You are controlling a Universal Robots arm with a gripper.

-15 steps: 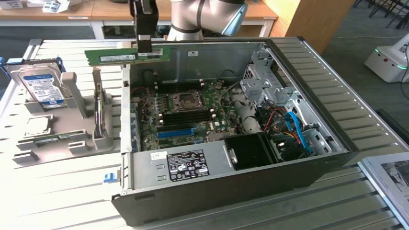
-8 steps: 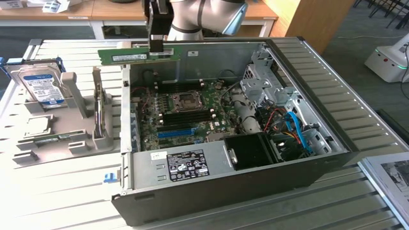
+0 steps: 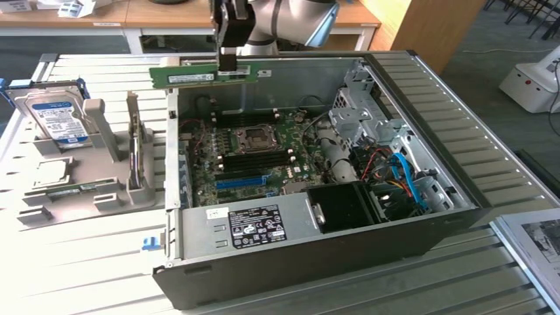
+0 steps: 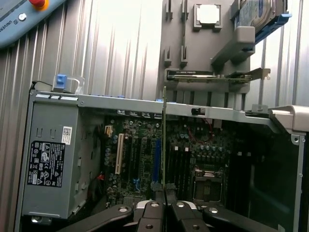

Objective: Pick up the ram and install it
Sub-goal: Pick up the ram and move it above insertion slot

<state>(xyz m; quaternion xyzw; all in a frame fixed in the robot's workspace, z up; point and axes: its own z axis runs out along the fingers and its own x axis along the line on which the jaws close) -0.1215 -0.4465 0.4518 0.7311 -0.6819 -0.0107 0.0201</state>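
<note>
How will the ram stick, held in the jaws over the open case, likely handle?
The ram stick is probably stiff: it juts sideways from the jaws without sagging. Likely light, being so thin. Its bare board looks fragile if pushed crooked.

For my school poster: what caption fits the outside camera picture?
Robot pincer holds the green ram stick above the open computer case.

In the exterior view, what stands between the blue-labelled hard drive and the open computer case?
The gray holder with its uprights and a card standing on edge in it, between the hard drive and the computer case; the exterior view shows it.
</note>
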